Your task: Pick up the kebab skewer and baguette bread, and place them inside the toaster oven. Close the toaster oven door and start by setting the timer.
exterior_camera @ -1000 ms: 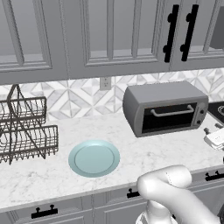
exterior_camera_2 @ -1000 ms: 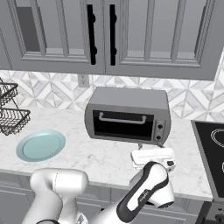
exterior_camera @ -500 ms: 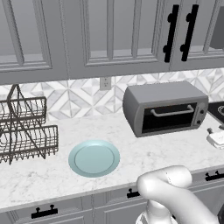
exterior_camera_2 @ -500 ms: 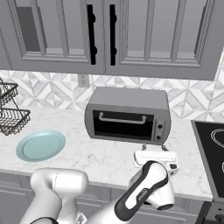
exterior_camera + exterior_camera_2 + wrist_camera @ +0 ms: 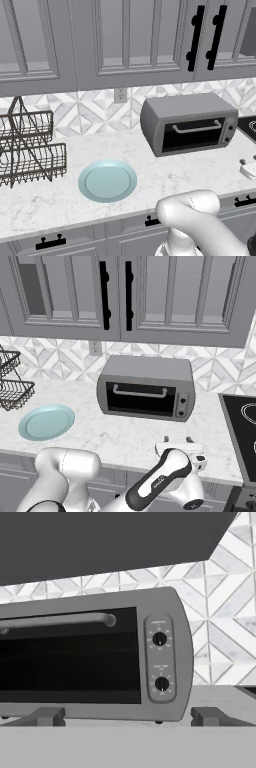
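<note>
The toaster oven (image 5: 187,122) (image 5: 145,387) (image 5: 90,657) stands at the back of the counter, with the toaster oven door (image 5: 70,657) shut and its silver bar handle (image 5: 60,621) across the top. Two knobs, an upper (image 5: 159,638) and a lower (image 5: 162,684), sit on its right panel. My gripper (image 5: 178,442) (image 5: 248,167) (image 5: 127,717) hovers low over the counter in front of the oven's right end. It is open, level with the oven's base, with nothing between its fingers. The kebab skewer and the baguette bread are out of view.
A pale blue plate (image 5: 107,181) (image 5: 46,422) lies bare on the marble counter, left of the oven. A wire dish rack (image 5: 30,150) (image 5: 12,386) stands at the far left. A black stovetop (image 5: 240,426) borders the counter on the right. Cabinets hang overhead.
My gripper has sunk a little and drifted slightly right in front of the oven, staying open. The oven and the plate have not moved.
</note>
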